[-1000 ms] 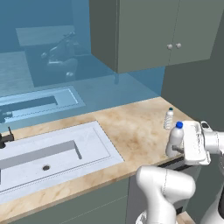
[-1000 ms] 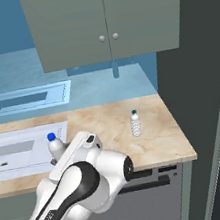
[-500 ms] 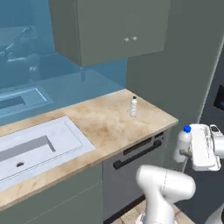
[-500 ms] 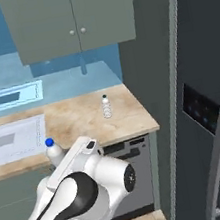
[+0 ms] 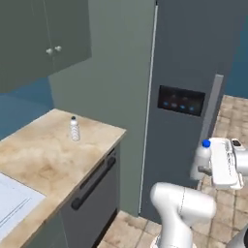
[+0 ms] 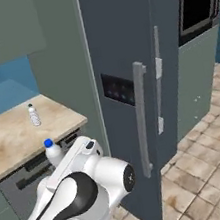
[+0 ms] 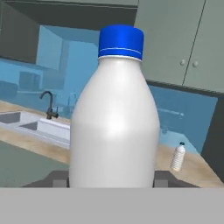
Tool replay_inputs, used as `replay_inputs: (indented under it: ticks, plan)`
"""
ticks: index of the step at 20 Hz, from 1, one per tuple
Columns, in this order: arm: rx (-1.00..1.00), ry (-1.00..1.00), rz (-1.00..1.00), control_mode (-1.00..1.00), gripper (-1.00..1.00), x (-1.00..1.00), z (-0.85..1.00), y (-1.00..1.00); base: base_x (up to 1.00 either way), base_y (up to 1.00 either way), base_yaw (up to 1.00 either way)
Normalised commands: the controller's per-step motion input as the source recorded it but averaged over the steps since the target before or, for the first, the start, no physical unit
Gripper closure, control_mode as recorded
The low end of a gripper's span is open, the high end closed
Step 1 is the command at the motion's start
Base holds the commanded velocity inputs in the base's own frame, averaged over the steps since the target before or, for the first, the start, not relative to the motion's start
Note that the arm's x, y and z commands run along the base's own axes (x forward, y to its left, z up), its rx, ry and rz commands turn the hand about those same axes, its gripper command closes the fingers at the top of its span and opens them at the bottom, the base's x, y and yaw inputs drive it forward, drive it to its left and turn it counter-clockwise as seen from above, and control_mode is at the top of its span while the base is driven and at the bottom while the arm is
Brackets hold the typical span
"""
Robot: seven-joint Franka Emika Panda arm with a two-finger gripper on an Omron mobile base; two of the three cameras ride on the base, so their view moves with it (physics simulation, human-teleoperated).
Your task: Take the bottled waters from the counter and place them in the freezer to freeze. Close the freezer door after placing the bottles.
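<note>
Gripper [image 5: 207, 169] clamps one upright bottled water [image 7: 114, 118], apparently by its lower body, in front of the open freezer door [image 6: 127, 78], while the second bottle [image 5: 74, 129] stands on the counter [image 5: 43, 155].

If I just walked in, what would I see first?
The big white bottle with a blue cap, held upright in the gripper right before the hand camera. Next, the tall dark freezer, its door open, with a long grey handle. A second little bottle stands alone on the counter, near its end by the freezer.
</note>
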Motion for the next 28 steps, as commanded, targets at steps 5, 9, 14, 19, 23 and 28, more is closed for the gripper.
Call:
replay_inputs:
  ticks: [5,9,14,19,23,28]
  plan:
    - [0.00,0.00,0.00,1.00,1.00,0.00,0.00,0.00,0.00,-0.42,-0.78]
    - [0.00,0.00,0.00,1.00,1.00,0.00,0.00,0.00,0.02,-0.23,-0.75]
    - [0.00,0.00,0.00,1.00,1.00,0.00,0.00,0.00,0.32,-0.04,-0.43]
    - [0.00,0.00,0.00,1.00,1.00,0.00,0.00,0.00,0.75,-0.63,0.06]
    - [0.00,0.00,0.00,1.00,1.00,0.00,0.00,0.00,0.63,-0.97,0.13]
    - [0.00,0.00,0.00,1.00,1.00,0.00,0.00,0.00,0.08,-0.90,0.09]
